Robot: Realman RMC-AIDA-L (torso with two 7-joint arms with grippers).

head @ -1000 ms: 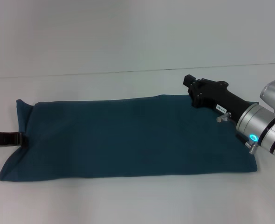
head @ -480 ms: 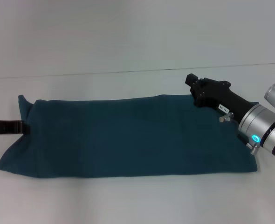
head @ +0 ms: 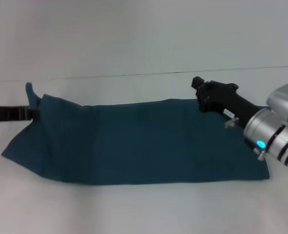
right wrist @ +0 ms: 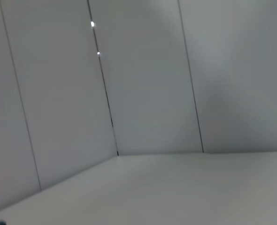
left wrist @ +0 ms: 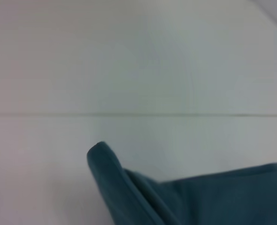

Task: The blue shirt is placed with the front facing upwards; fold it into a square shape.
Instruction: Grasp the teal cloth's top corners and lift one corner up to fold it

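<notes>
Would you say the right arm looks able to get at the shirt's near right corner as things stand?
Probably yes: the right gripper sits over the blue shirt's far right edge, and nothing lies between it and the near right corner on the table.

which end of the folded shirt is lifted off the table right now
The robot's-left end of the dark teal-blue cotton shirt: its far corner is pinched up by the left hand, while the end under the right hand lies flat.

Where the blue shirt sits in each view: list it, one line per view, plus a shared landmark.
Head view: the blue shirt spans the table, its left corner lifted.
Left wrist view: the raised corner fills the lower part.
Right wrist view: not in it.
Shared landmark: the raised corner tip.
</notes>
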